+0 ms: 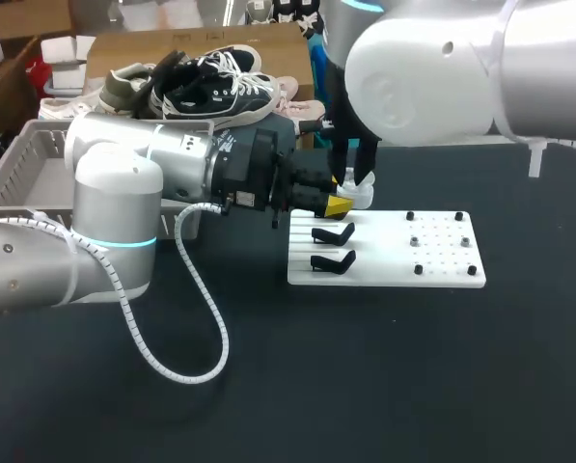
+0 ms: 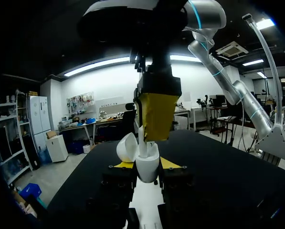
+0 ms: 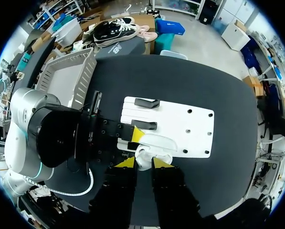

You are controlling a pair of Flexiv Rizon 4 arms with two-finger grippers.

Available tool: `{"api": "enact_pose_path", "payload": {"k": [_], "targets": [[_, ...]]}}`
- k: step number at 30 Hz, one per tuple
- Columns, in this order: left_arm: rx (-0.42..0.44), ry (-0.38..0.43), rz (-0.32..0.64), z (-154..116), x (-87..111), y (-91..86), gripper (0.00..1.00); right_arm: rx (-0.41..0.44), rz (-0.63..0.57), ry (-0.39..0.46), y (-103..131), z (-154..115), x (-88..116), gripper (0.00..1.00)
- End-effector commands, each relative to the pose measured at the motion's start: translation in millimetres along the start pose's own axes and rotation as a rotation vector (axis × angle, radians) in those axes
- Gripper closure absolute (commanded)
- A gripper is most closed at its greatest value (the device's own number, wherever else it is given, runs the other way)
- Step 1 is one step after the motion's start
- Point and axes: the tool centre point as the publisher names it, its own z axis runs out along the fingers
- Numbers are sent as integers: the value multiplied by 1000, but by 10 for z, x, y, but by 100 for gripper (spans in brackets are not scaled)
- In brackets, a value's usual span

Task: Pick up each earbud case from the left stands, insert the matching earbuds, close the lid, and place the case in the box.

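Observation:
In the left wrist view my left gripper (image 2: pixel 147 164) is shut on a white earbud case (image 2: pixel 147 171), held upright with its lid (image 2: pixel 127 147) swung open. My right gripper (image 2: pixel 151 137) comes down from above onto the case, shut on a white earbud (image 2: pixel 142 139) whose lower end is in the case. In the head view both grippers meet at the white board's far left corner: the left gripper (image 1: pixel 334 204) from the left, the right gripper (image 1: pixel 353 183) from above, with the case (image 1: pixel 362 196) between them. The right wrist view shows the case (image 3: pixel 144 155) at the right gripper (image 3: pixel 143 163).
The white board (image 1: pixel 432 260) carries two empty black stands (image 1: pixel 331 234) (image 1: pixel 331 260) on its left and small black pegs on its right. A grey basket (image 1: pixel 32 169) stands at the table's far left. The left arm's white cable (image 1: pixel 205 318) hangs over the dark tabletop.

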Motion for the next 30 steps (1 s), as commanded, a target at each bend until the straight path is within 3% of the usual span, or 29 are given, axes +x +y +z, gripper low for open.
{"api": "enact_pose_path", "payload": {"k": [1,19,21,22,30], "targets": [[-2,-1,2,0,3,-3,100,5,3,5,5,15,-7,100],[-2,-1,2,0,3,-3,100,13,14,11,-5,91,-22,100],[-2,-1,2,0,3,-3,100,18,15,11,-5,94,-24,68],[-2,-1,2,0,3,-3,100,19,15,10,-5,94,-24,59],[-2,-1,2,0,3,-3,100,14,19,-5,-27,10,-1,40]]}}
